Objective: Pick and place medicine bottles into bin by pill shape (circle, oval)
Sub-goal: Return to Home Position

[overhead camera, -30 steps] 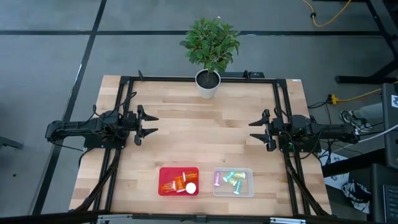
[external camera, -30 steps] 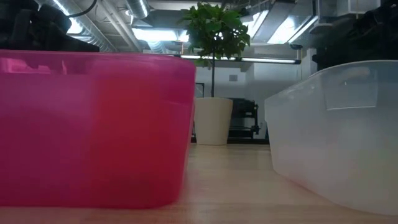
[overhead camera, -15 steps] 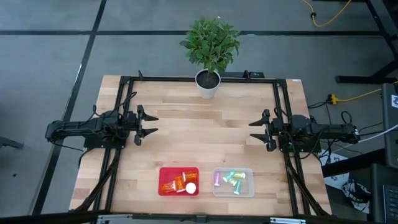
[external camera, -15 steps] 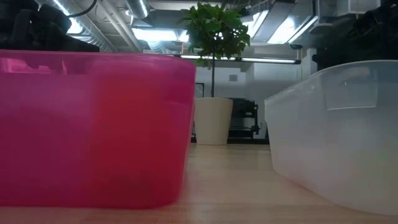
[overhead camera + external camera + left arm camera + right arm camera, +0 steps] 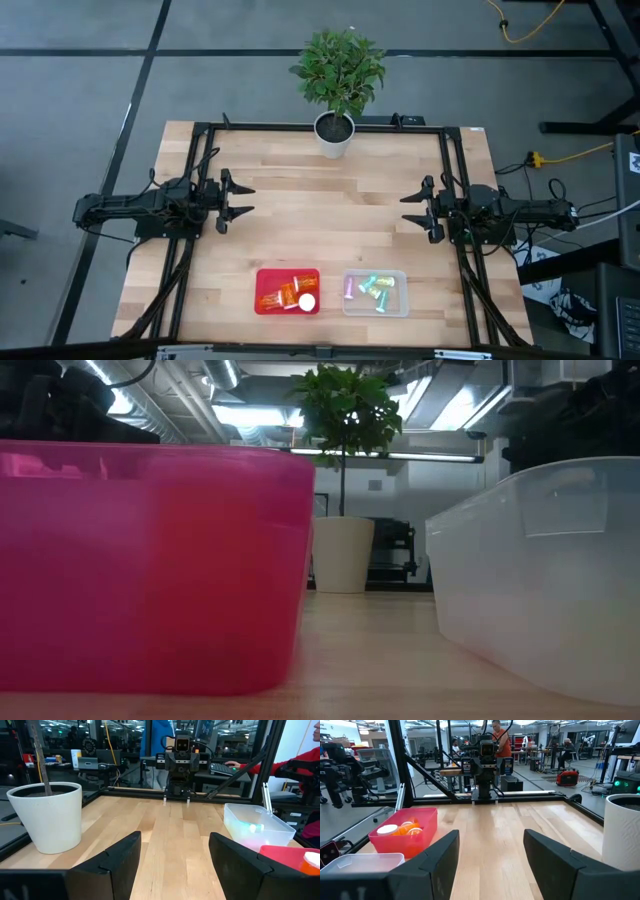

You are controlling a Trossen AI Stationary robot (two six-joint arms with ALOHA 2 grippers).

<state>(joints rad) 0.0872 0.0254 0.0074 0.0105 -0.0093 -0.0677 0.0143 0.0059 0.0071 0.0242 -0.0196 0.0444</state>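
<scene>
Medicine bottles (image 5: 285, 294) lie in two bins near the tabletop (image 5: 320, 190) edge opposite the one potted plant (image 5: 336, 128). The orange ones are in the red bin (image 5: 264, 274) and the pastel ones in the clear bin (image 5: 399, 303); exact counts are unclear. Nothing has shifted since the earlier frames. Left claw (image 5: 250, 199) by the left edge and right claw (image 5: 404, 210) by the right edge both have fingers spread, empty.

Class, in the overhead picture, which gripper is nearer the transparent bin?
Right. The right gripper is farther up the table from the transparent bin, slightly to its right; the left gripper is across the table, past the red bin.
</scene>
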